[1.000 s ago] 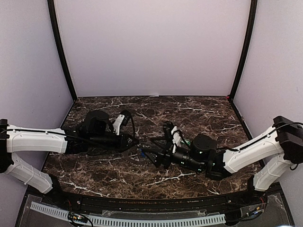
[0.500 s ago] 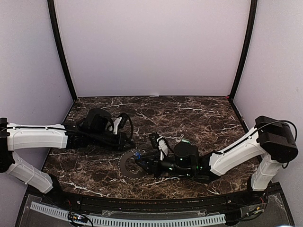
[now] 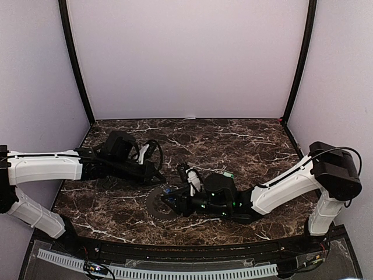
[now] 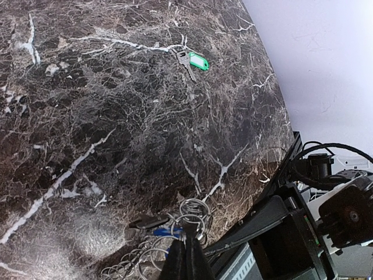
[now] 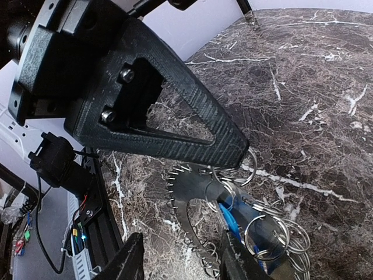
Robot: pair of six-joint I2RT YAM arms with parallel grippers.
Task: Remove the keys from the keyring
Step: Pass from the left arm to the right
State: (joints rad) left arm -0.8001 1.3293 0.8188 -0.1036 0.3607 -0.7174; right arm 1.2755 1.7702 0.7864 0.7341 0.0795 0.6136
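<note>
**Dark marble table (image 4: 116, 116), both arms low over the keyring (image 5: 189, 201)**

The keyring hung upright from the left gripper, left of centre. The left gripper (image 4: 186, 248) was pinched tight on the wire rings (image 5: 274, 233) bunched at its rim. The right gripper (image 5: 182, 245) stood spread, one finger on either side of the toothed rim, with a blue key (image 5: 230, 219) just beside one finger. The green key (image 4: 198, 61) lay alone, well apart to the right.
</note>
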